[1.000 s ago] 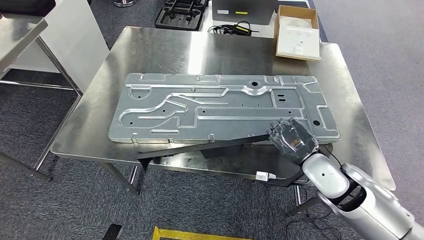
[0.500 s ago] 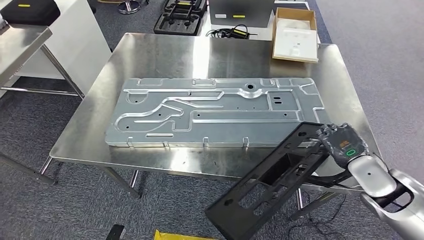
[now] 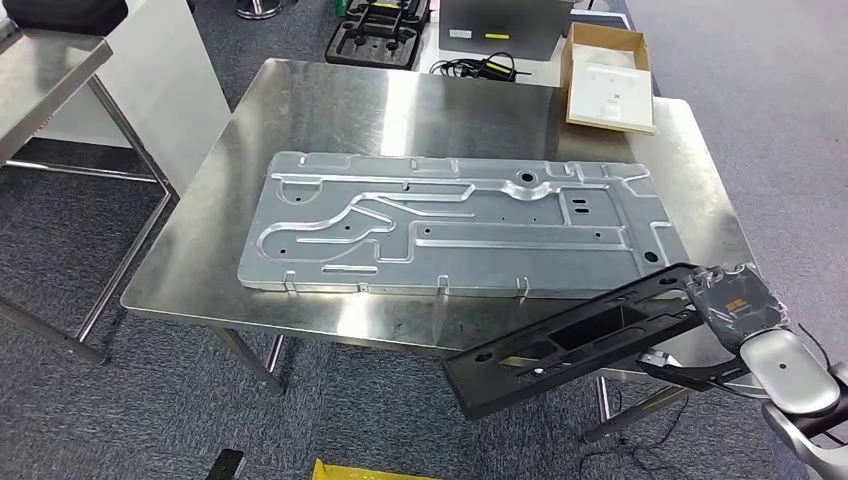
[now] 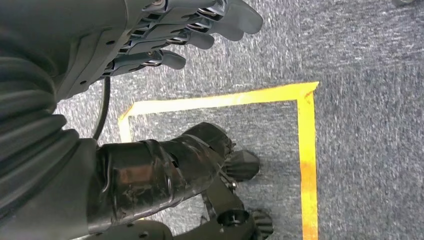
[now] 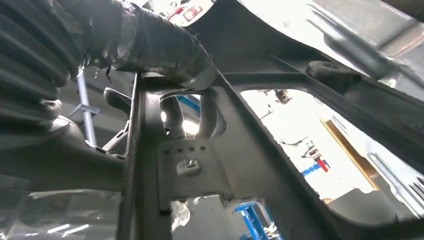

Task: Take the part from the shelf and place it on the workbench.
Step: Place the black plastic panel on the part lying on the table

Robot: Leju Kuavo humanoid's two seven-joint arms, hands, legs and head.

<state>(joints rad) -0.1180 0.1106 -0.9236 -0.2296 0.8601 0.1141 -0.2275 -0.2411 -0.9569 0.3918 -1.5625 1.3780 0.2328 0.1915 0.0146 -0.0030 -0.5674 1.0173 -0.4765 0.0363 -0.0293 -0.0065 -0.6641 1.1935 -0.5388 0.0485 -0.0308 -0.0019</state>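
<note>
A long black plastic frame part (image 3: pixel 575 338) with cut-out openings hangs in the air at the front right corner of the steel workbench (image 3: pixel 320 110). My right hand (image 3: pixel 738 308) grips its right end, and the part's left end points down-left past the table's front edge. In the right wrist view the black frame part (image 5: pixel 240 150) lies close before the camera, with the thumb (image 5: pixel 150 45) wrapped over its bar. My left hand (image 4: pixel 175 35) hangs over the carpet with its fingers loosely apart and nothing in it.
A large grey stamped metal panel (image 3: pixel 460 225) covers the middle of the workbench. A cardboard box (image 3: pixel 610 78) sits at the far right corner. Another steel table (image 3: pixel 50 60) stands at the left. Yellow floor tape (image 4: pixel 305 150) marks the carpet below.
The view has shifted slightly. My right hand has swung right and outward from above the table's front right part, and the black frame part has levelled out from a steep tilt.
</note>
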